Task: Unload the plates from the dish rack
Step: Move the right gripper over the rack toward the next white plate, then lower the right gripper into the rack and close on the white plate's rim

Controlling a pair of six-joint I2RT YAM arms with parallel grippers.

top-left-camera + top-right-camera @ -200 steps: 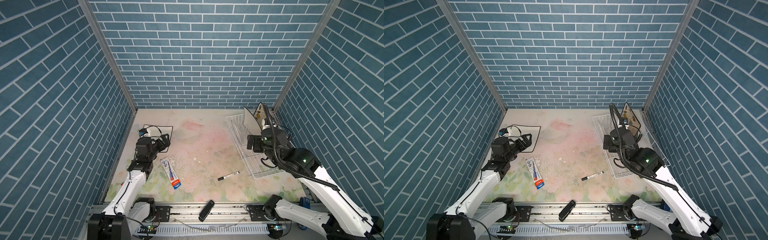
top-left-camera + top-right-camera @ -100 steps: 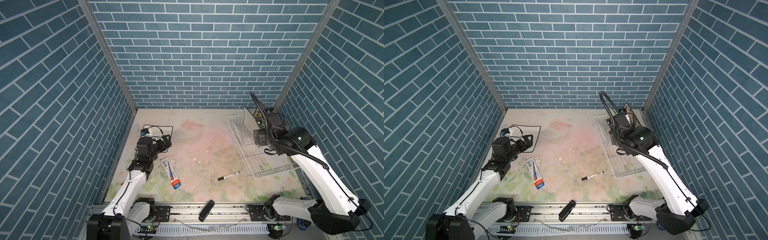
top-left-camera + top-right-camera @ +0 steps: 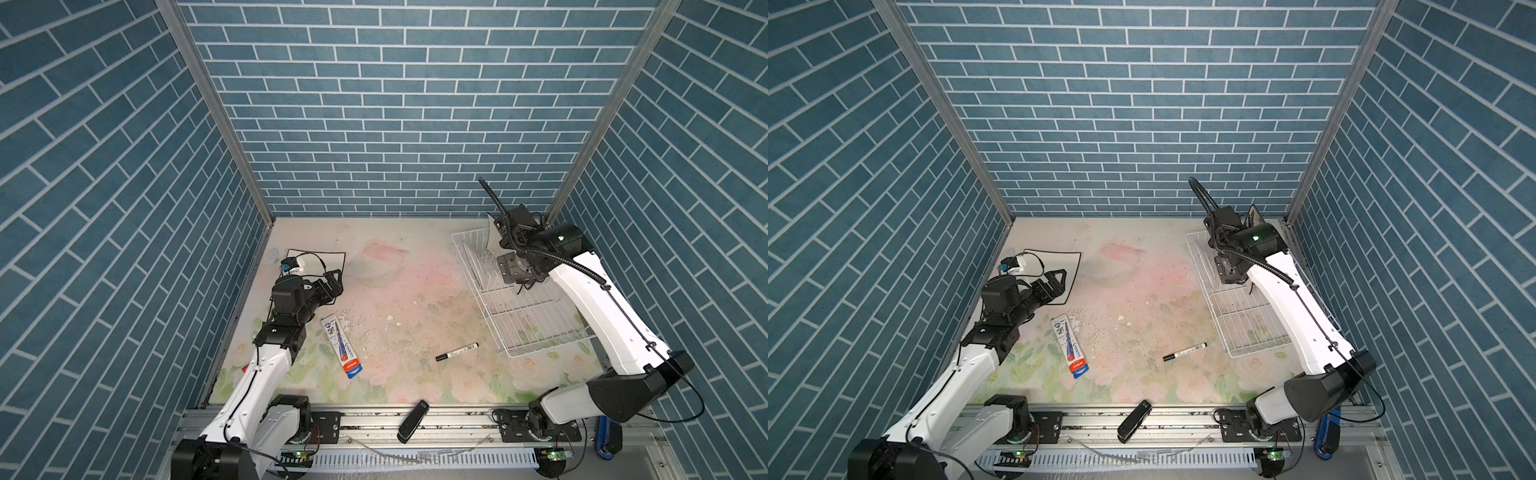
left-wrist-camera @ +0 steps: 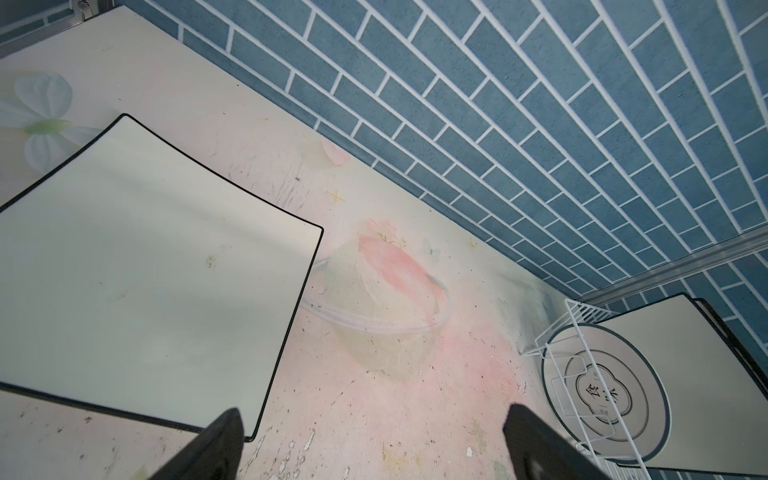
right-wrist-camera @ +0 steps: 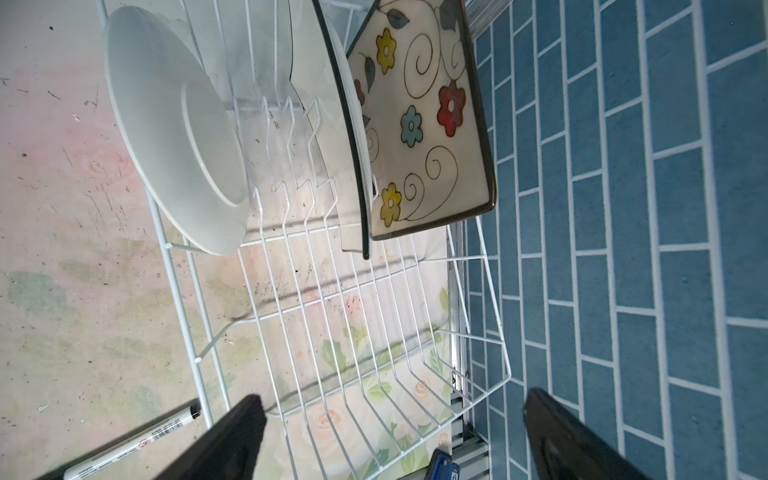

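Two-arm check | left gripper (image 4: 372, 419): spread wide, empty, one finger by a corner of the black-rimmed square plate (image 4: 145, 270) lying flat on the table (image 4: 257, 145), contact unclear | right gripper (image 5: 392, 399): spread wide, empty, above the dish rack (image 5: 332, 305), clear of the round plate (image 5: 174, 124) and flowered plate (image 5: 424, 116) standing on edge in it

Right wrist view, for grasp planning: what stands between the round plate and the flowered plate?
In the right wrist view: bare rack prongs, then a black-rimmed white square plate close beside the flowered plate.
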